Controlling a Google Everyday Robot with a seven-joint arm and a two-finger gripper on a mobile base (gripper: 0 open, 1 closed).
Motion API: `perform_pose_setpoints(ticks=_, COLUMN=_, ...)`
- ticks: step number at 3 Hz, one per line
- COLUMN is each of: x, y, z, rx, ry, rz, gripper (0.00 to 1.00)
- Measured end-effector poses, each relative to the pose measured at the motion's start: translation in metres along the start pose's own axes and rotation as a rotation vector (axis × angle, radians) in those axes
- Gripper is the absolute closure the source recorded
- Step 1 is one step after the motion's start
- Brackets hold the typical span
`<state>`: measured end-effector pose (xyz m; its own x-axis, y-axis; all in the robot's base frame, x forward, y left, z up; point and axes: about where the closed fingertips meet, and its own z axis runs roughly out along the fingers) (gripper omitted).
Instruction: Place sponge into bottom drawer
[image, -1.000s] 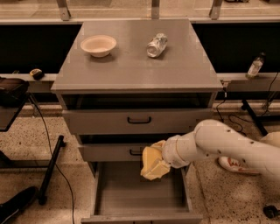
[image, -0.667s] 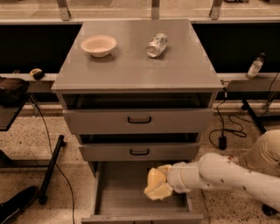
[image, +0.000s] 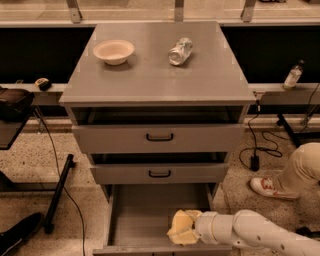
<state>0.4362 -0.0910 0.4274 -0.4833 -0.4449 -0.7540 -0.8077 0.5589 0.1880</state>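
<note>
Most of the job looks done: the sponge (image: 180, 227) is low inside the open bottom drawer (image: 137, 215), near right, at the tip of the pincer (image: 192, 231). We cannot tell whether the pincer clasps it. Left, we judge: a sure release, then withdrawing.

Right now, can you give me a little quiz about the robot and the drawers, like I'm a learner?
1. True or false: the bottom drawer is pulled open.
2. Where is the gripper, next to the sponge? A) up high in the air B) low at the bottom drawer's front right C) out on the floor
3. Fill in: on the cabinet top, left of the can, sits a ____.
Key: 1 true. 2 B. 3 bowl.
</note>
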Motion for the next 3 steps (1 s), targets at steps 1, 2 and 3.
perform_pose_setpoints(ticks=1, x=-0.002, y=-0.024, z=0.021, rx=0.023, ry=0.007, rz=0.036, gripper=1.0)
perform_pose_setpoints(ticks=2, x=0.006, y=-0.058, z=0.102, rx=0.074, ry=-0.038, rz=-0.048, gripper=1.0)
perform_pose_setpoints(ticks=3, x=0.041, y=-0.065, z=0.162, rx=0.068, ry=-0.027, rz=-0.084, gripper=1.0)
